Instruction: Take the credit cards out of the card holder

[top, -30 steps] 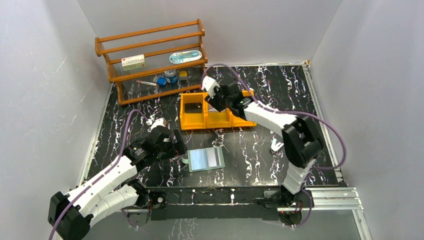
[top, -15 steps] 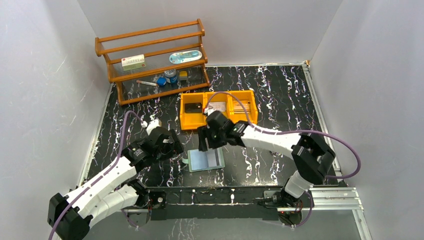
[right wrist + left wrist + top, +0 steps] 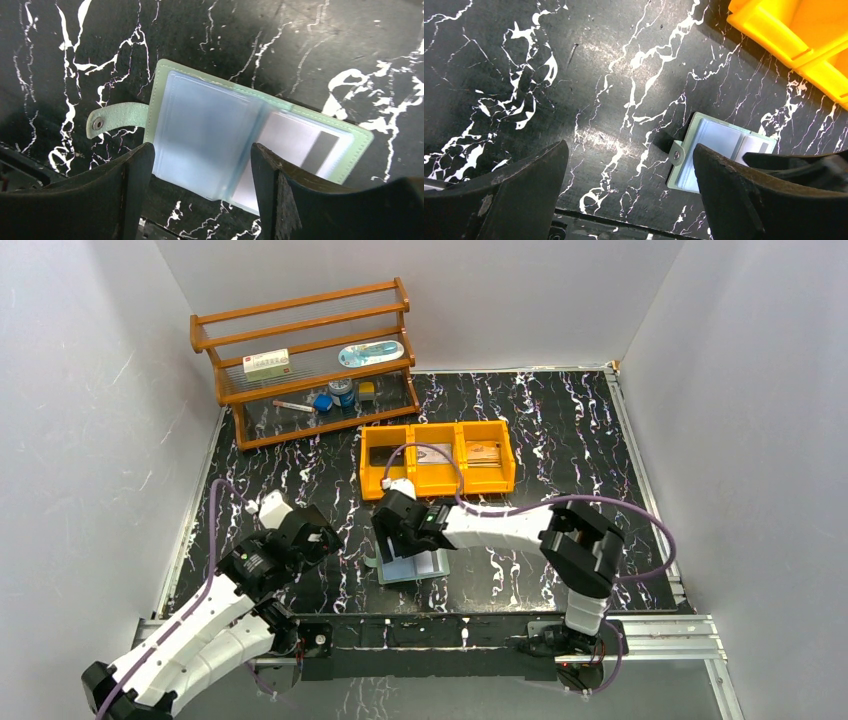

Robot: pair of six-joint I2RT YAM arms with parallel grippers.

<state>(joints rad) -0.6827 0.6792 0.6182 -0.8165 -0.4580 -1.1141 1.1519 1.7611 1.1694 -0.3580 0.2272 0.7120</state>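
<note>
The card holder (image 3: 410, 562) lies opened flat on the black marbled table (image 3: 560, 430), low and centre in the overhead view. Its snap strap (image 3: 107, 120) sticks out to the left. In the right wrist view, one silvery credit card (image 3: 300, 145) with a dark stripe shows through the right-hand clear sleeve; what the cloudy left sleeve holds cannot be told.

Above it in the overhead view stands one orange bin (image 3: 437, 485) with three compartments. The rightmost holds a tan card (image 3: 483, 454); the contents of the other two are unclear.

The right gripper (image 3: 200, 150) hangs over the holder with its fingers spread and grasping nothing, its arm reaching leftward from the lower right. The left gripper (image 3: 629, 147), lower left, points down at bare table beside the strap, its fingers also wide and released.

One wooden rack (image 3: 300, 360) stands at upper left.
</note>
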